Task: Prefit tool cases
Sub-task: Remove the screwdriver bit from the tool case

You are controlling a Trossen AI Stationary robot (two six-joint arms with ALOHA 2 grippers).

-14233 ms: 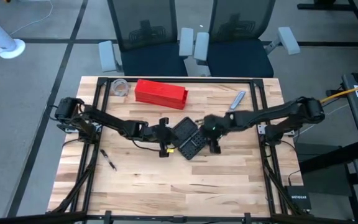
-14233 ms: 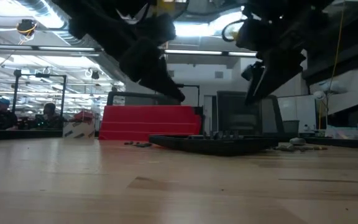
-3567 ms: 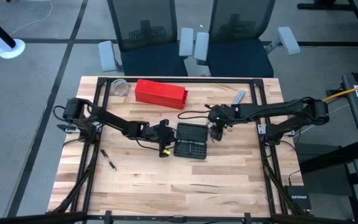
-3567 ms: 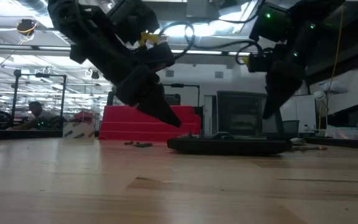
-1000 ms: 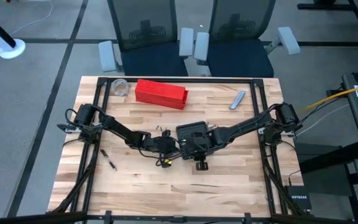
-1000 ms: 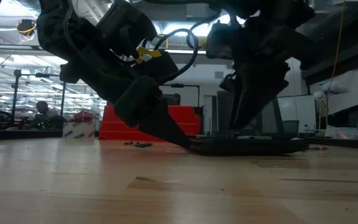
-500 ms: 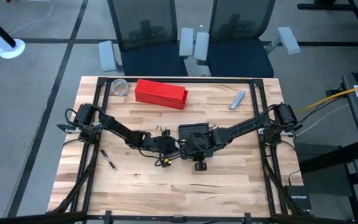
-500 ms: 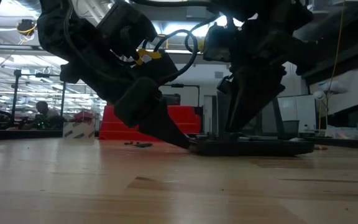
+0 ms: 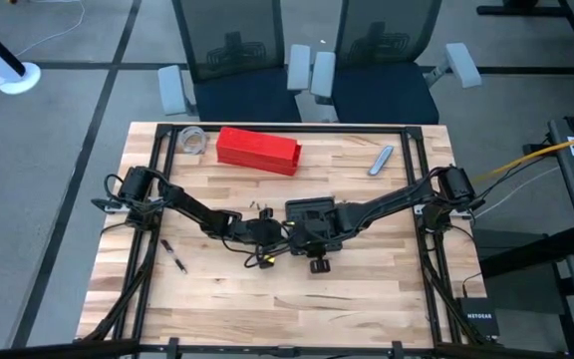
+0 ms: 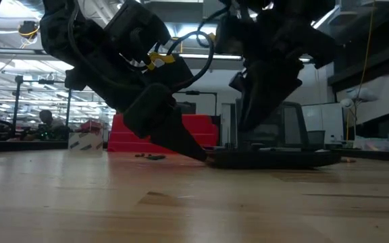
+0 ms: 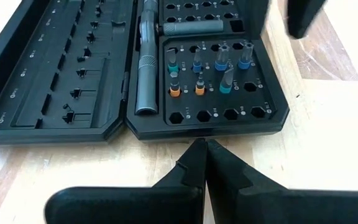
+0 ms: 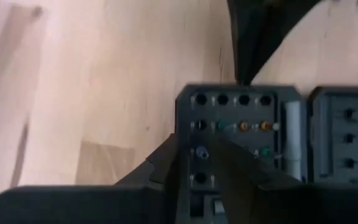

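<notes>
The right gripper's dark fingers (image 12: 229, 168) straddle a socket row of the open black plastic case (image 12: 241, 118) on the wooden table (image 12: 92, 81).

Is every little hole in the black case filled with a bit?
No, the tool case lies open, and the row of sockets nearest the shut left gripper is empty.

Small black plastic hinged tool case (image 9: 308, 217) open at desk (image 9: 367, 299) centre, left claw (image 9: 285, 232) touching its left edge, right claw (image 9: 314, 231) over it, long red box (image 9: 257, 150) behind.
</notes>
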